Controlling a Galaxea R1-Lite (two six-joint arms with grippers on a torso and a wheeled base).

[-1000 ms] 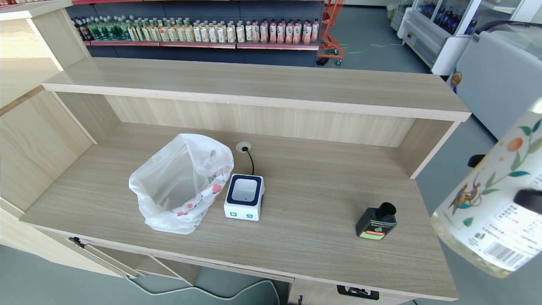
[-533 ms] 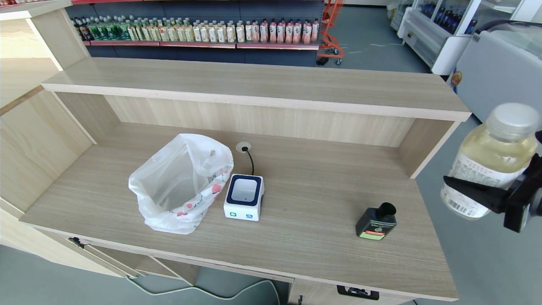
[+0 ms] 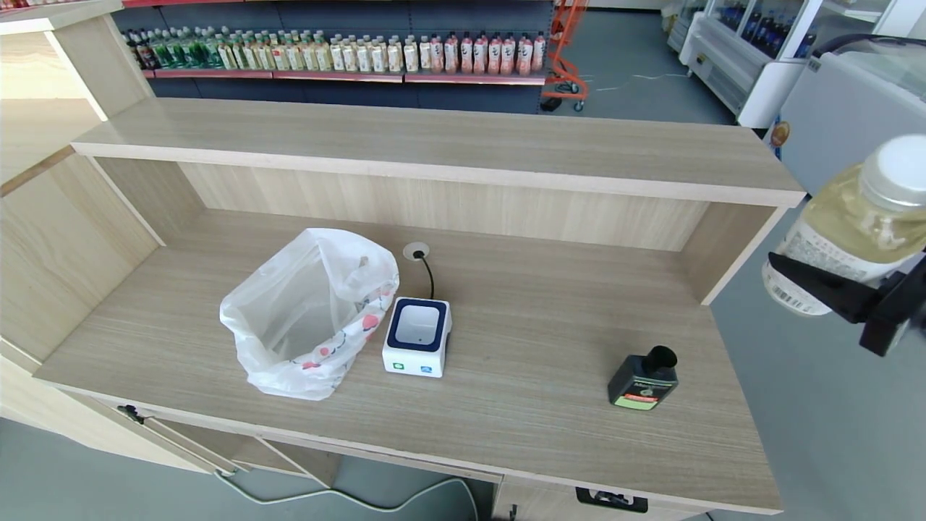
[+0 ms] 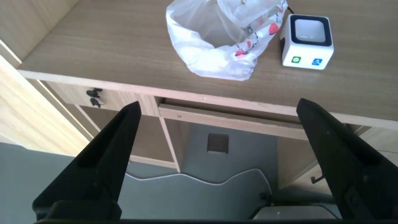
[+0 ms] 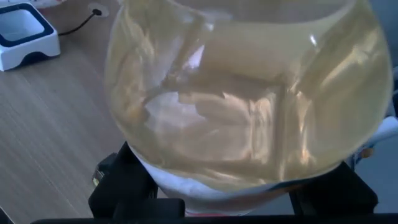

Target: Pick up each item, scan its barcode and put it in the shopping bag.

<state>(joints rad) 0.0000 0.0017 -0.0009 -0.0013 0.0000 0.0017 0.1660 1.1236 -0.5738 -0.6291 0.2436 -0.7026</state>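
My right gripper (image 3: 843, 289) is shut on a clear bottle of pale yellow drink (image 3: 861, 217) with a white cap, held in the air off the counter's right end. In the right wrist view the bottle (image 5: 249, 93) bulges between the black fingers (image 5: 140, 186). The white shopping bag (image 3: 311, 311) stands open on the counter's left half, and the white scanner (image 3: 417, 336) sits just to its right. A small dark bottle (image 3: 642, 380) stands near the front right. My left gripper (image 4: 214, 168) is open, in front of the counter, higher than its top.
The wooden counter (image 3: 535, 340) has a raised back shelf (image 3: 434, 145) and side walls. The scanner's cable (image 3: 427, 275) runs to a hole at the back. A drawer front (image 4: 217, 118) lies under the counter's edge. Store shelves and freezers stand beyond.
The bottle in my right gripper has moved away from the head camera, turned cap-up, then risen a little and tilted to the right. Nothing on the counter has moved.
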